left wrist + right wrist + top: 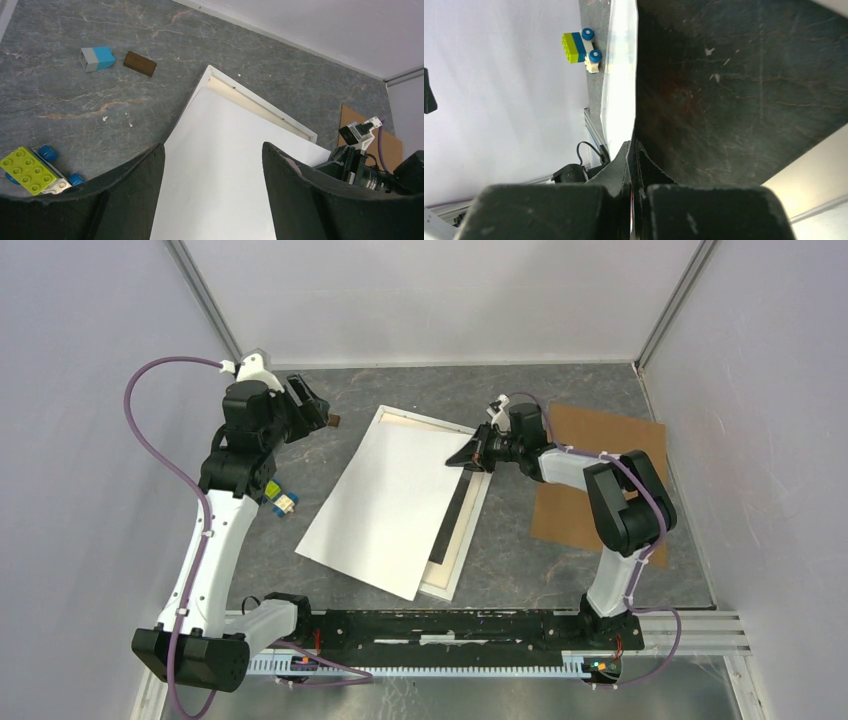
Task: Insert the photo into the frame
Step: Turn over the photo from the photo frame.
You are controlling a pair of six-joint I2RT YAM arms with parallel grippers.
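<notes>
The photo (390, 505) lies white back up, slanted across the white frame (448, 578), hiding most of it. A dark strip of the frame's inside shows at the right. My right gripper (470, 455) is shut on the photo's far right edge, and its wrist view shows the sheet (621, 75) edge-on, running into the closed gripper (633, 145) above the dark table top. At the far left my left gripper (318, 410) hangs open and empty. Its wrist view looks down between the spread fingers of the left gripper (212, 146) at the photo (220, 170) and the frame's far corner (260, 102).
A brown backing board (600, 480) lies under the right arm. Toy bricks (282, 502) sit by the left arm, and a small brown block (334, 421) lies near the left gripper. The left wrist view shows a blue-grey block (97, 58), that brown block (140, 63) and a lime brick (30, 170). Walls enclose the table.
</notes>
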